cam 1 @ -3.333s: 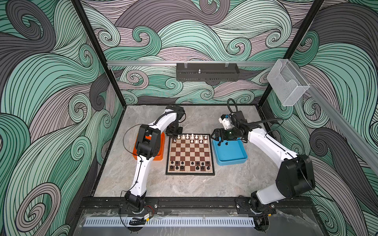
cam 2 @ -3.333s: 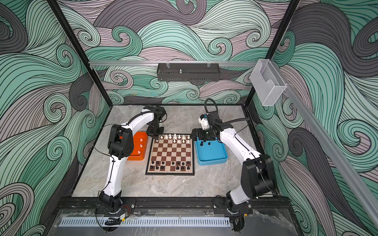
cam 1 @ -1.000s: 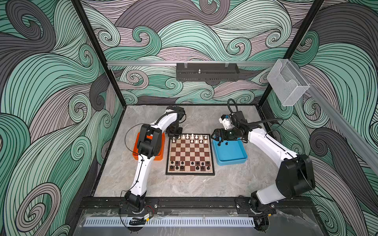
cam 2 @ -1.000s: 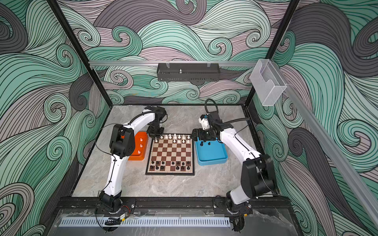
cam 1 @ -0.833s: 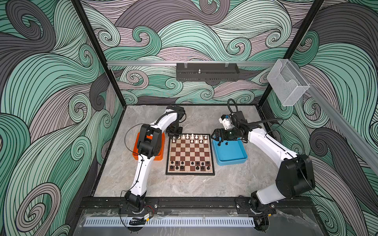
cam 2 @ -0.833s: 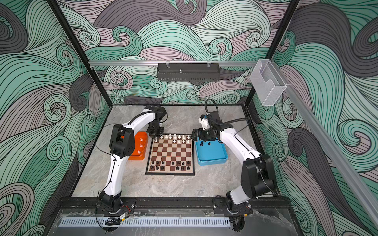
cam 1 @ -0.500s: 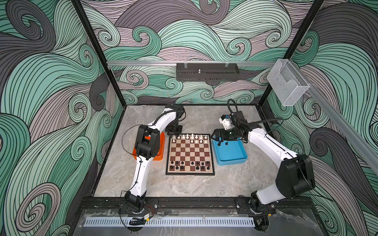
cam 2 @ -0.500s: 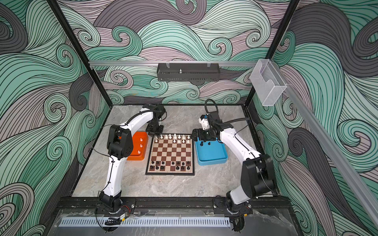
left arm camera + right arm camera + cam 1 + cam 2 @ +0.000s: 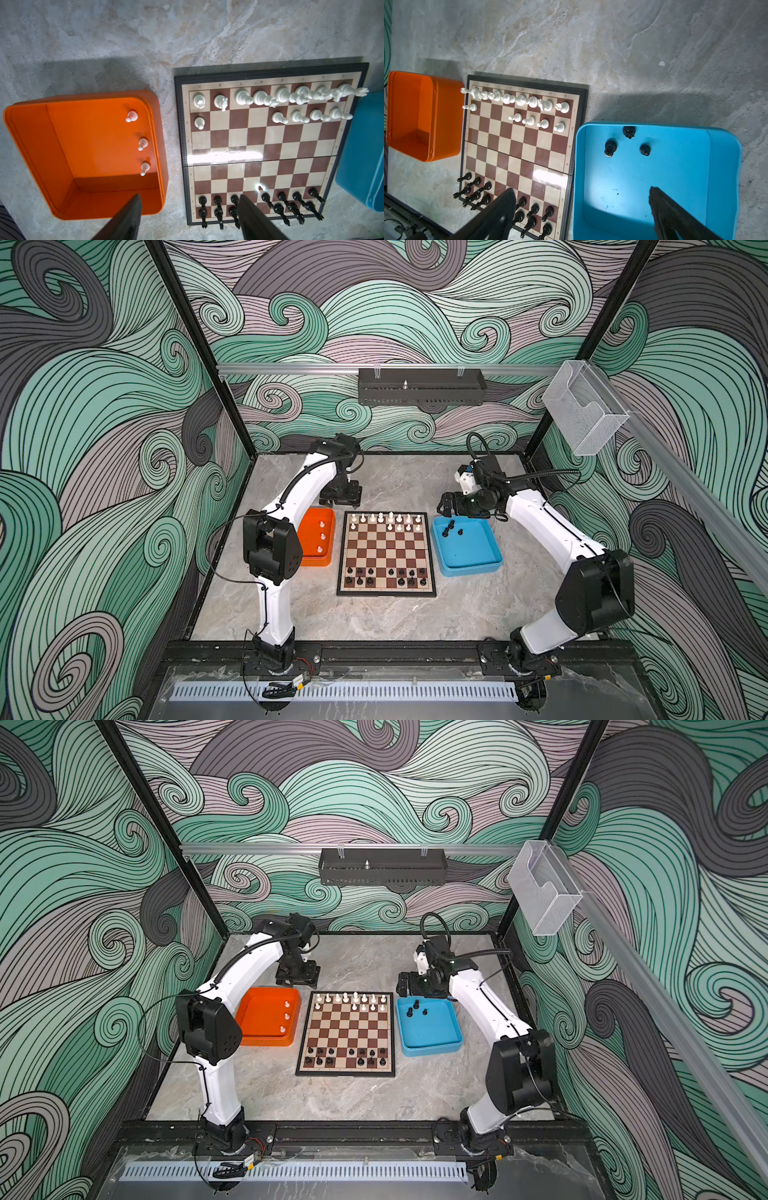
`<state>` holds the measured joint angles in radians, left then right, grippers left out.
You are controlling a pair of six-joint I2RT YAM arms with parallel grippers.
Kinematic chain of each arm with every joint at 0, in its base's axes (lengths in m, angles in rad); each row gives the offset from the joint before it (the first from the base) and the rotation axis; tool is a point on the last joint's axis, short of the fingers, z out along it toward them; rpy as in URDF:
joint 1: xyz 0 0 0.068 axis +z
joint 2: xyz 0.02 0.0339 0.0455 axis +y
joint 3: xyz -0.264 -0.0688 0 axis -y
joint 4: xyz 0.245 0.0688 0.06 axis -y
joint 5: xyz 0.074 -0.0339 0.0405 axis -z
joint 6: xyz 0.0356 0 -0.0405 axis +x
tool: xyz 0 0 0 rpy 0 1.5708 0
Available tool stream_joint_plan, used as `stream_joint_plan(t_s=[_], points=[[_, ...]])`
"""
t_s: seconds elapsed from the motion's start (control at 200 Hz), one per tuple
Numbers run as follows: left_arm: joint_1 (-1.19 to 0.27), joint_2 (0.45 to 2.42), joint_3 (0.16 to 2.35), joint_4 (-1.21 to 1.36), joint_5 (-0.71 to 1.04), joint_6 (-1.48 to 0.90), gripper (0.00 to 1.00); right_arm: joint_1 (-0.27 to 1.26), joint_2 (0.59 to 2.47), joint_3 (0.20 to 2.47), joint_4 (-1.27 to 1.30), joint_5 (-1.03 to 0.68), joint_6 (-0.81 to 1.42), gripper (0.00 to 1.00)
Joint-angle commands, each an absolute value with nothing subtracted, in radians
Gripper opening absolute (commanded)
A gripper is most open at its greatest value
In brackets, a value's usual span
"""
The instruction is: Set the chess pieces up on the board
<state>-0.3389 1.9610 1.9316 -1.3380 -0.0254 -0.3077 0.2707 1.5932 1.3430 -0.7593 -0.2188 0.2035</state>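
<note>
The grey marble-look tabletop (image 9: 374,622) carries the square brown-and-cream checked chessboard (image 9: 386,549). Just left of the chessboard lies the orange plastic tray (image 9: 314,563), its outer part hidden behind the left arm in a top view. Just right of the chessboard lies the blue plastic tray (image 9: 469,560), which is cut off at the frame edge in the left wrist view.

The black left gripper (image 9: 189,196) hangs beyond the chessboard's far left corner, jaws parted and empty. The black right gripper (image 9: 581,189) hangs beyond the far right corner, jaws spread wide with nothing between them. Only the finger ends show in each wrist view.

The white chess pieces (image 9: 380,517) fill the chessboard's far row, with gaps in the pawn row. They overlap in the left wrist view, so their kinds are hard to tell. The black chess pieces (image 9: 390,572) stand on the near two rows, some covered by fingers in the wrist views. Three white pawns (image 9: 143,143) stand in the orange tray, and three black pieces (image 9: 610,146) in the blue tray.
</note>
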Motion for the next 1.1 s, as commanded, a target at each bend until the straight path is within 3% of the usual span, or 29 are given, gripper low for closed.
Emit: stream_joint_plan(t_s=[0.0, 0.17, 0.385, 0.606, 1.091], points=[[-0.274, 1.9, 1.873, -1.356, 0.001, -0.354, 0.83, 0.257, 1.638, 1.385, -0.817, -0.163, 0.218, 0.99], [-0.179, 1.82, 1.761, -1.321, -0.01, -0.382, 0.96, 0.235, 1.679, 1.407, -0.827, -0.147, 0.231, 1.0], [-0.056, 1.784, 1.681, -1.286, 0.072, -0.38, 0.99, 0.193, 1.736, 1.409, -0.855, -0.119, 0.259, 0.98], [0.014, 1.806, 1.681, -1.267, 0.13, -0.341, 0.99, 0.198, 1.762, 1.401, -0.861, -0.122, 0.262, 0.89], [0.055, 1.852, 1.713, -1.245, 0.185, -0.294, 0.99, 0.282, 1.83, 1.396, -0.844, -0.086, 0.273, 0.56]])
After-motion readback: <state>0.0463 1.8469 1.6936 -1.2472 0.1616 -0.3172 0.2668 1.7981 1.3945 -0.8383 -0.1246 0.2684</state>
